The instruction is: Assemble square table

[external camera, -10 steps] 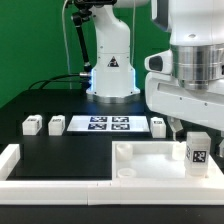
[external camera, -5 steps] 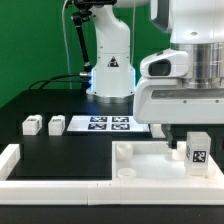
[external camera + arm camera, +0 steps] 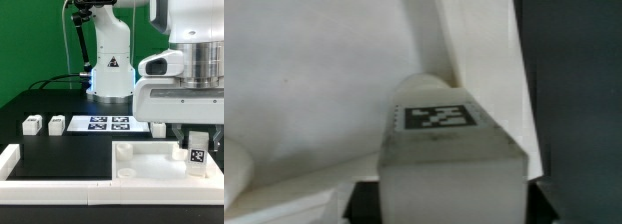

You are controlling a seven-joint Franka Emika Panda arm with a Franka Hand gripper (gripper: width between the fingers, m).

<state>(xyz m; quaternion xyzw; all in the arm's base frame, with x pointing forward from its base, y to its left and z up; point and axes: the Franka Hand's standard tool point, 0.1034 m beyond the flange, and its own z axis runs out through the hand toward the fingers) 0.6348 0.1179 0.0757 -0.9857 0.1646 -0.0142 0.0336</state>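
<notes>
The white square tabletop (image 3: 140, 152) lies at the front right, inside the border rail, with a round socket (image 3: 127, 172) at its near corner. My gripper (image 3: 197, 140) is shut on a white leg (image 3: 197, 153) with a tag, held upright on the slab's right part. In the wrist view the leg (image 3: 446, 140) stands between my dark fingers (image 3: 367, 200), with the slab (image 3: 313, 80) behind it. The leg touches the slab. Two loose legs (image 3: 31, 125) (image 3: 56, 125) lie at the left. Another leg (image 3: 157, 126) lies behind the gripper.
The marker board (image 3: 105, 124) lies flat in the middle at the back. A low white border rail (image 3: 10, 160) runs along the front and the left. The robot base (image 3: 110, 70) stands behind, with cables at the left.
The wrist has turned and the held leg has turned with it; it now shows a narrower face. Its place on the slab is nearly the same.
</notes>
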